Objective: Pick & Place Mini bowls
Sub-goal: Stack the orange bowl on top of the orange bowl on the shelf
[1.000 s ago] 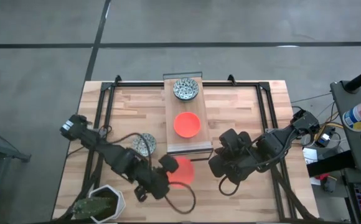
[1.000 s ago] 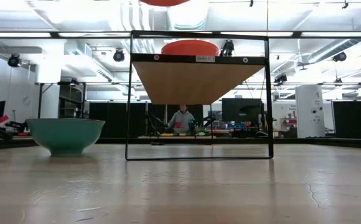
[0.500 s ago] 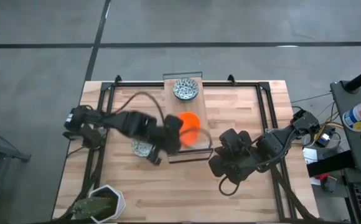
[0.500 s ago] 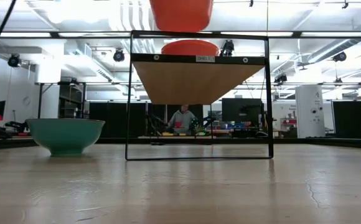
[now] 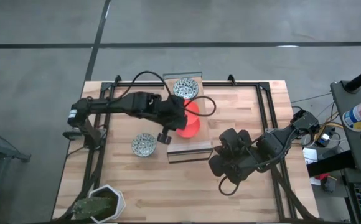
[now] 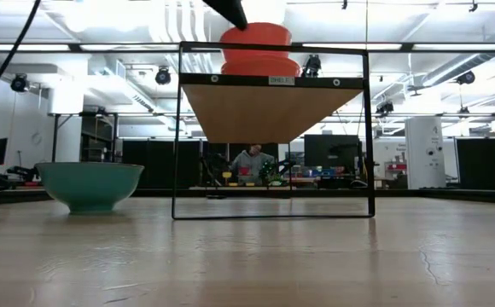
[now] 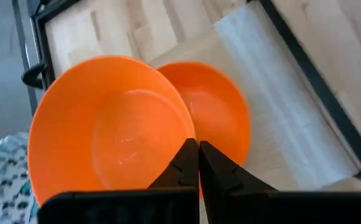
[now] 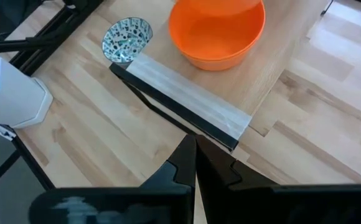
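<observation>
My left gripper (image 5: 179, 119) reaches over the raised wooden shelf (image 5: 171, 146) from the table's left and is shut on a plain orange mini bowl (image 7: 112, 130). This bowl hangs low over a second orange bowl (image 7: 224, 115) that stands on the shelf. In the low view the two look stacked (image 6: 256, 51), but I cannot tell whether they touch. A blue-patterned bowl (image 5: 185, 88) stands on the shelf's far end. Another one (image 5: 144, 145) stands on the table to the left of the shelf. My right gripper (image 8: 195, 158) is shut and waits to the right of the shelf, holding nothing. My left gripper pinches the held orange bowl's rim (image 7: 187, 123) between its two fingers, on the side of the bowl nearest the gripper. The fingers (image 6: 230, 10) slant down from the table's left. The bowl is roughly upright, opening upward, partly over the other orange bowl.
A white angular pot with a green plant (image 5: 99, 204) stands at the table's near left corner. The shelf rests on a black wire frame (image 6: 273, 128) high above the tabletop. Black frame bars (image 5: 103, 118) run along the table's sides. A person (image 6: 249, 162) sits far behind the table.
My left gripper has carried the orange bowl from the near part of the table up and toward the far edge. It then lowered the bowl over the orange bowl on the shelf. It has stayed shut on the bowl throughout.
</observation>
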Robot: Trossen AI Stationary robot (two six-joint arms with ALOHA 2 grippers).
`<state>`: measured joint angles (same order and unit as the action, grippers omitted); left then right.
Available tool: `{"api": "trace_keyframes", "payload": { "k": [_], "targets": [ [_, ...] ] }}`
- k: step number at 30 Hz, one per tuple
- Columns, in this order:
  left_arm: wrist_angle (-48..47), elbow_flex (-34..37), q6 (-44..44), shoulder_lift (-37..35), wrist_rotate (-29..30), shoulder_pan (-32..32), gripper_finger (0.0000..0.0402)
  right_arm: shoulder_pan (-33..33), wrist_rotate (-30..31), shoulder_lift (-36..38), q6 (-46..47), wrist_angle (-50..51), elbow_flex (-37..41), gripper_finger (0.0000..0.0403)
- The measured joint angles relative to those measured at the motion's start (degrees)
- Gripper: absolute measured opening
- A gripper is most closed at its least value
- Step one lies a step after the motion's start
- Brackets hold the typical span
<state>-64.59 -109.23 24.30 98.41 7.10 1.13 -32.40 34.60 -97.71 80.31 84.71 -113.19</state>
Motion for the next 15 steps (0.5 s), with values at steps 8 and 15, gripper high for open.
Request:
{"api": "trace_keyframes", "payload": {
  "k": [8,15],
  "targets": [
    [2.6,2.3,0.3,0.4,-1.9,2.4,0.0,0.0,0.1,0.0,0.0,0.0,0.0,0.0008],
    [3.2,5.4,0.3,0.5,-0.5,2.1,0.0,-0.1,0.1,0.0,0.1,-0.1,0.0,0.0008]
  ]
}}
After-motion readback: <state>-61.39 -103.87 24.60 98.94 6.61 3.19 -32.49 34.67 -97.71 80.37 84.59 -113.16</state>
